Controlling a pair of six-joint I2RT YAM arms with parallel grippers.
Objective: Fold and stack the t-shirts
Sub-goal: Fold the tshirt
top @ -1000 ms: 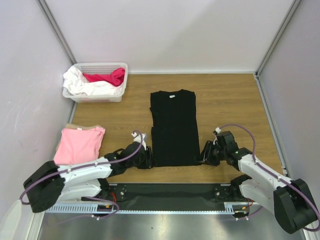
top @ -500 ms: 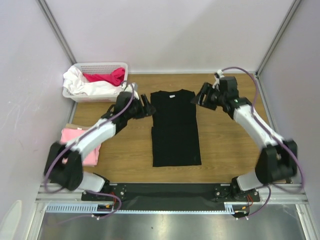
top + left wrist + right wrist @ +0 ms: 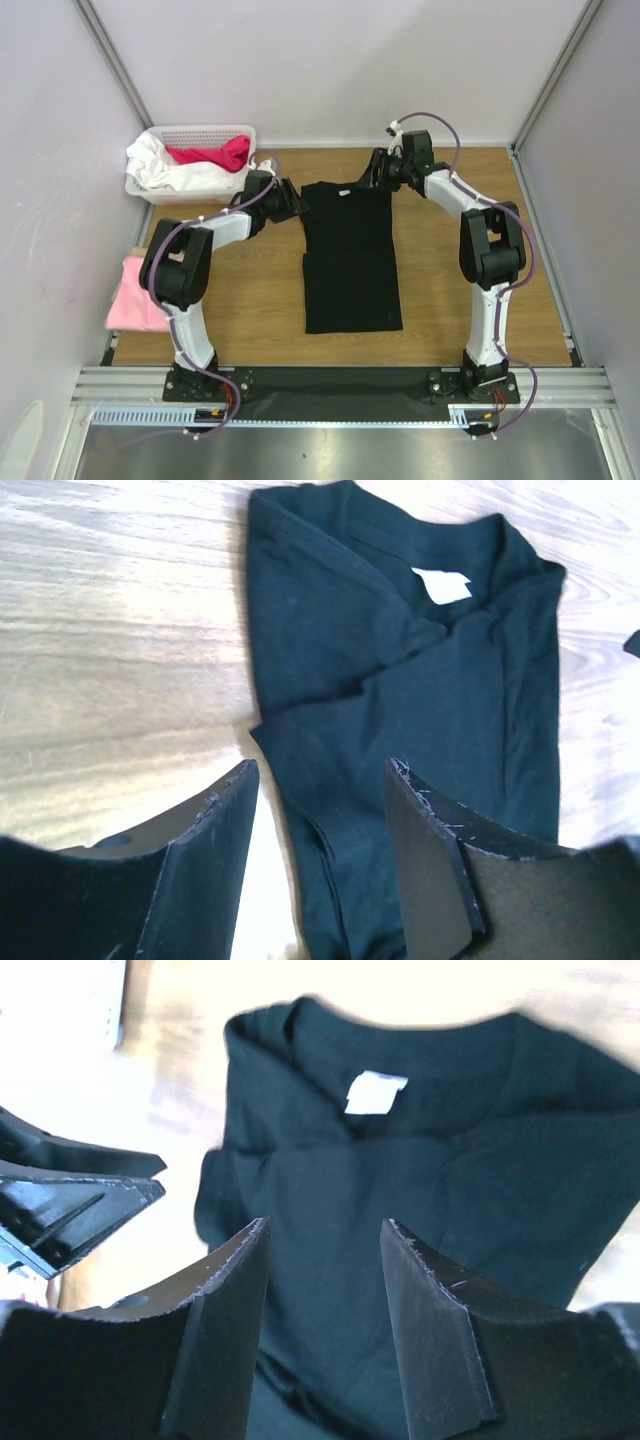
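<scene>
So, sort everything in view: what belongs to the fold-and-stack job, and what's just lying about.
Job: black t-shirt, partly folded mid-table; pink t-shirt, at the left edge.
Also for the job: white basket in the far left corner; white and red t-shirts heaped in it.

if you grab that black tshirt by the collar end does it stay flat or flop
Probably flops: the black t-shirt lies in soft folds with wrinkles by its collar. Lifted there, the rest would likely hang, and the folded-in sides may fall open. It looks thin, so probably light; pushed, it would likely bunch.
</scene>
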